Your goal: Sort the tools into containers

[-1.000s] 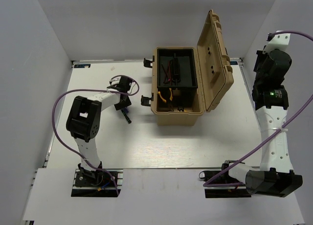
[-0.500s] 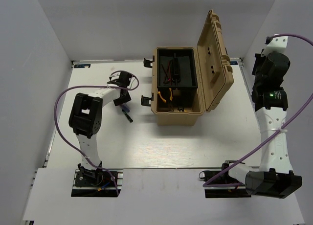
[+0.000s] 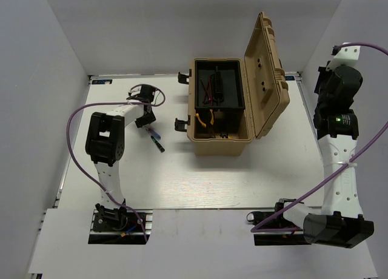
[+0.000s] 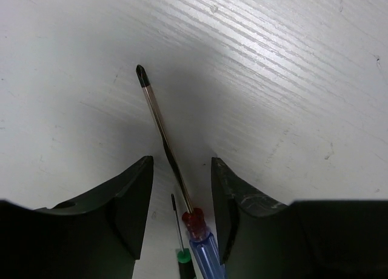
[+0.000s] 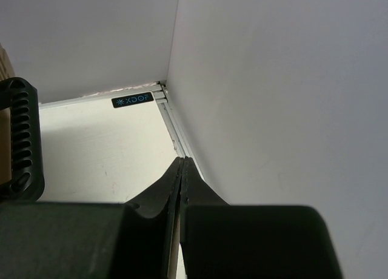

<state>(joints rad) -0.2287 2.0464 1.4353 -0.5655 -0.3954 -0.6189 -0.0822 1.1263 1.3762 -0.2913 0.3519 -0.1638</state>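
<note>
1. Table [image 3: 200,176]: white top, walls close on the L, back and R. There is a wide bare stretch between the arm bases and the toolbox.
2. Tan toolbox [image 3: 219,147] sits back-centre. Its lid [image 3: 267,73] stands open on the R side, near upright. Black latches [image 3: 180,122] stick out on the L side, toward the L arm.
3. Inside the toolbox: pliers [image 3: 209,119] w/ orange handles in the near compartment, and red and dark items in the far one (too small to name).
4. Blue-handled screwdriver [image 4: 203,250] lies flat on the table just L of the toolbox, apart from the latches. It has a red collar at the handle end, and its dark tip points away from the wrist cam.
5. A thinner green-handled screwdriver [image 4: 180,256] lies just beside it, shafts roughly parallel.
6. L gripper [image 4: 182,162] is low over the table w/ jaws partway apart. One finger [image 4: 130,200] sits on each side of the blue driver's shaft, w/ a gap on both sides, so nothing is gripped.
7. R gripper [image 5: 182,170] is high up by the R wall near the back corner, well apart from the toolbox body. Its fingers are pressed together and hold nothing. Its cam sees the table's back-R corner edge, and the lid's black handle [image 5: 21,139] at far L.
</note>
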